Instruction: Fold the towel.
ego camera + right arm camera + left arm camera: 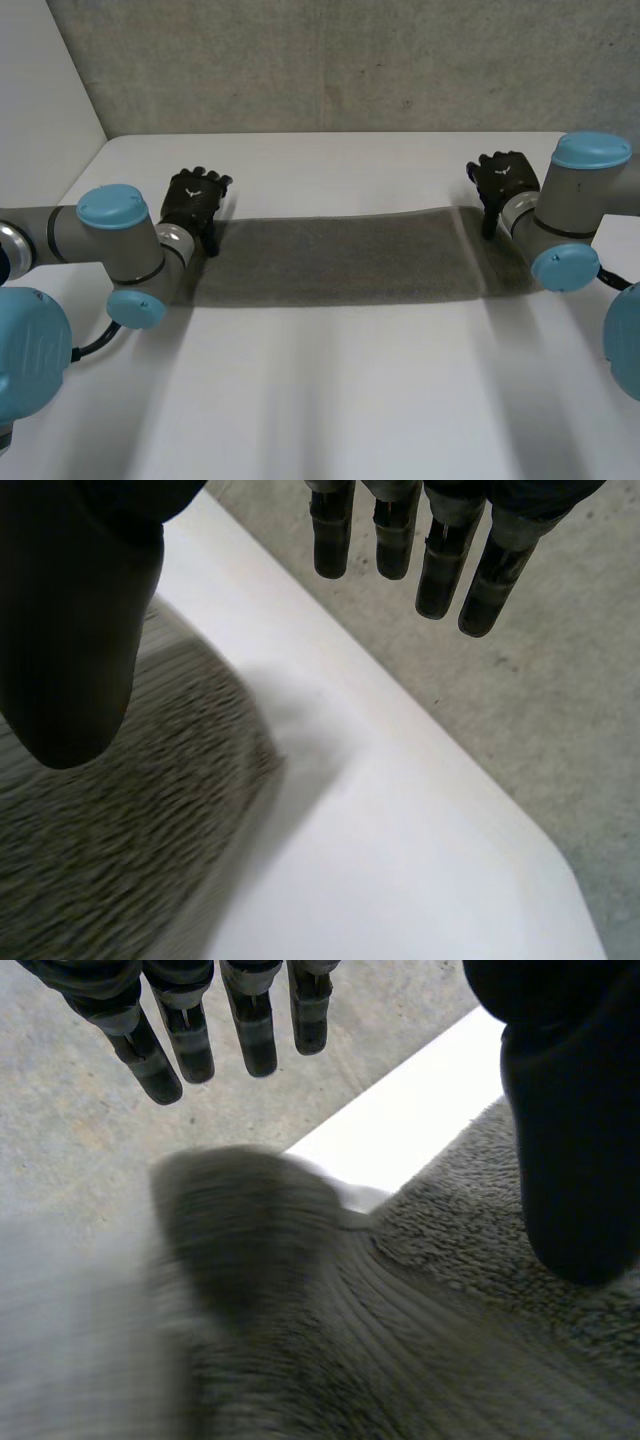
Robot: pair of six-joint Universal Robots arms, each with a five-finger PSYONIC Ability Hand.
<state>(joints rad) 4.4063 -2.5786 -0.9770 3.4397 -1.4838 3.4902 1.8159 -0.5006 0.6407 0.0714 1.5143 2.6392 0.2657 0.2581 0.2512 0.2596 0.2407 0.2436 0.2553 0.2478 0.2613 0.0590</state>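
A dark grey towel [340, 262] lies as a long flat strip across the white table [330, 400]. My left hand [195, 200] hovers at the towel's left end, near its far corner. In the left wrist view its fingers [160, 1060] are straight and its thumb [570, 1140] stands apart over the towel [480, 1290], holding nothing. My right hand [505, 180] is at the towel's right end, near the far corner. There the fingers [400, 540] are straight, the thumb [70, 630] is spread above the towel's edge [100, 830], and the hand is empty.
The table's far edge [330, 135] runs just beyond both hands, with a grey concrete wall [350, 60] behind it. Bare white table [380, 830] lies beside the towel's right end and in front of the towel.
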